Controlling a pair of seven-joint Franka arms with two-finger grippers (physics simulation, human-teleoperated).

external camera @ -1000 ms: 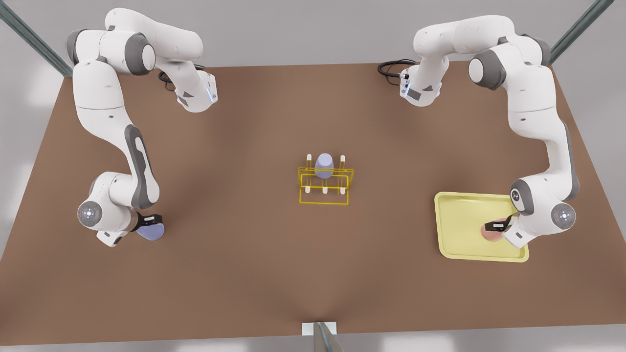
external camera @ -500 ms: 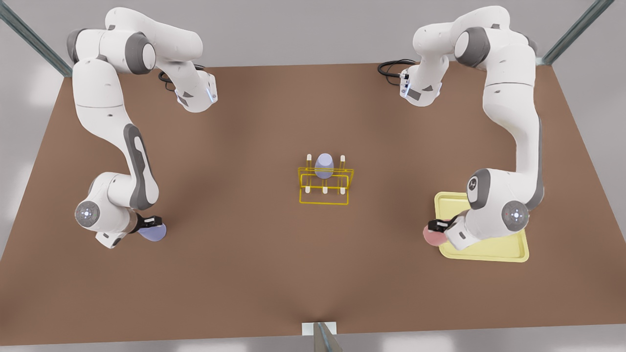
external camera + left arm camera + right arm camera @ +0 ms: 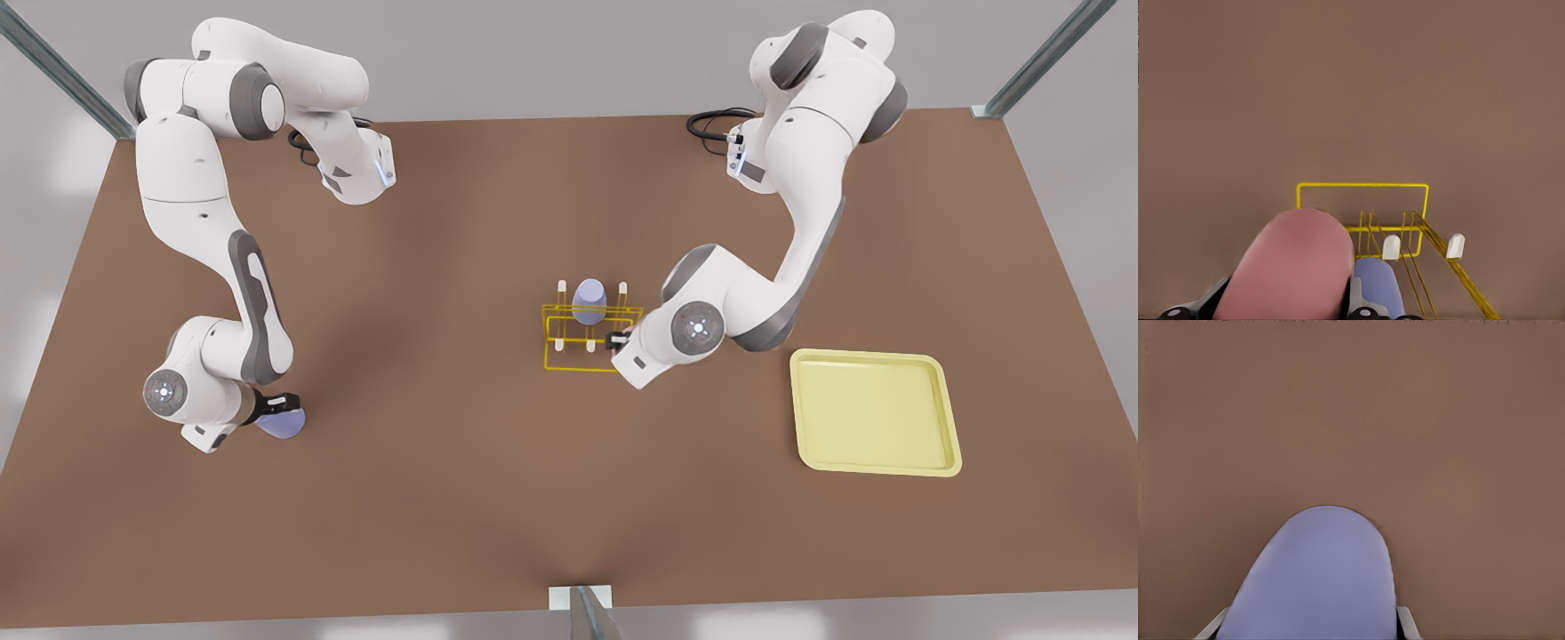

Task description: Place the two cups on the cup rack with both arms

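Observation:
My left gripper (image 3: 616, 339) is on the arm at the front view's right and is shut on the pink cup (image 3: 1295, 267). It holds that cup at the right end of the yellow cup rack (image 3: 589, 369), beside the white-tipped pegs (image 3: 1391, 247). A lavender cup (image 3: 589, 300) sits upside down on a back peg of the rack (image 3: 1365, 185). Near the table's left side, my right gripper (image 3: 277, 411) is shut on another lavender cup (image 3: 1318, 580), held low over the brown table.
A pale-yellow tray (image 3: 876, 409) lies at the front view's right. Both arm bases stand at the table's far edge. A brown tabletop (image 3: 444, 498) spreads between the rack and the right gripper.
My left gripper has carried the pink cup off the tray and swung left to the rack's right end. My right gripper with the lavender cup has barely shifted.

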